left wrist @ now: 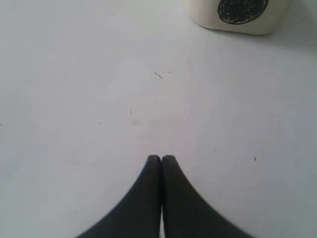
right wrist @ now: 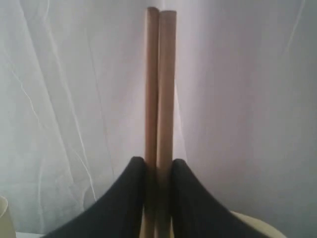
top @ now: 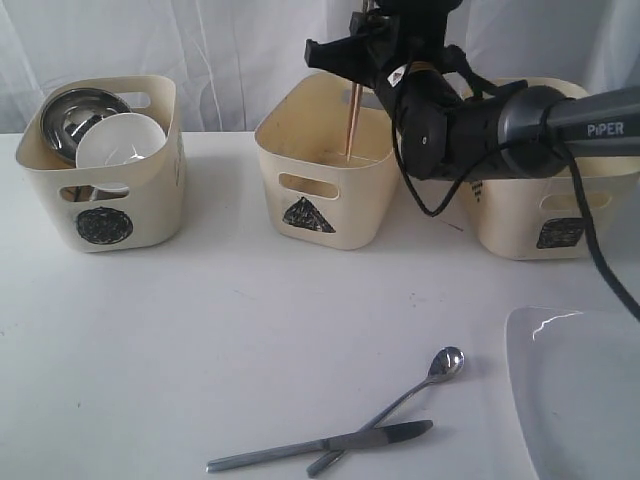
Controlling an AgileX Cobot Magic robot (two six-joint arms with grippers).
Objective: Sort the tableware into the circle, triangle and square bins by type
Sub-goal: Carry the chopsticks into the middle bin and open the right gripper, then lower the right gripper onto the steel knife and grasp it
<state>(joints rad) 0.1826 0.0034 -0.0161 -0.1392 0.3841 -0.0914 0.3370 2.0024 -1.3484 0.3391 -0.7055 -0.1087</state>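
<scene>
Wooden chopsticks (top: 353,120), a pair held upright side by side, hang from the right gripper (top: 362,60) over the middle of three cream tubs on a white table (top: 250,320). The right wrist view shows the two black fingers (right wrist: 190,198) pressed against the sticks from either side, gripping them above the middle of their length. The pair's lower ends dip into the mouth of the triangle bin (top: 340,165); whether they touch its floor cannot be told.

At far left, the circle bin (top: 150,200) holds shiny steel bowls (top: 75,115) with a small white bowl (top: 120,140) tilted against them. The square bin (top: 530,215) stands at right, partly hidden behind the dark right arm.

Near the front edge, a steel spoon (top: 420,385) and a steel knife (top: 280,456) lie crossed on the bare tabletop, well apart from the tubs. A large white plate (top: 580,390) sits at the right corner, cut off by the frame.

The left gripper (left wrist: 161,158) is out of the exterior view; its own camera shows its fingers pressed together, holding nothing, above the table, with the circle bin's marked wall ahead. A white curtain (top: 230,50) hangs behind the scene.
</scene>
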